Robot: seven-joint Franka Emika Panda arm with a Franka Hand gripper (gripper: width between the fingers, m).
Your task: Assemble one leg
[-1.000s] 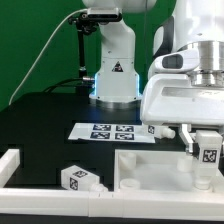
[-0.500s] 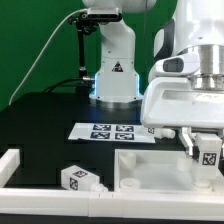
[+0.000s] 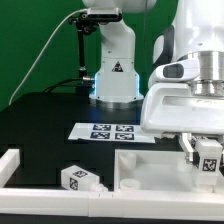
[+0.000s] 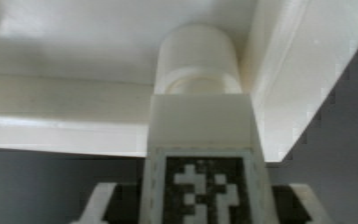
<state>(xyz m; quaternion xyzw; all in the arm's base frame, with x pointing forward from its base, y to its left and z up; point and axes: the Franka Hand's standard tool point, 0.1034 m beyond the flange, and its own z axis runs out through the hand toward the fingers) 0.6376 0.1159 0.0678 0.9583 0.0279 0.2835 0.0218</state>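
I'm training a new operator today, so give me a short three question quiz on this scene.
1. True or false: the pincer is shut on a leg.
2. Where does the loose leg lie? A on the marker board; B on the black table, to the exterior view's left of the panel; C inside the panel.
3. Fill in: in the wrist view, the held leg's round stub faces the white ____.
Key: 1 true; 2 B; 3 panel.

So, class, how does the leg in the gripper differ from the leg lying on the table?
The held leg is clamped in the gripper; the loose leg is untouched. The held leg stands upright over the white panel; the loose leg lies on its side on the black table. Both are white, blocky and tagged.
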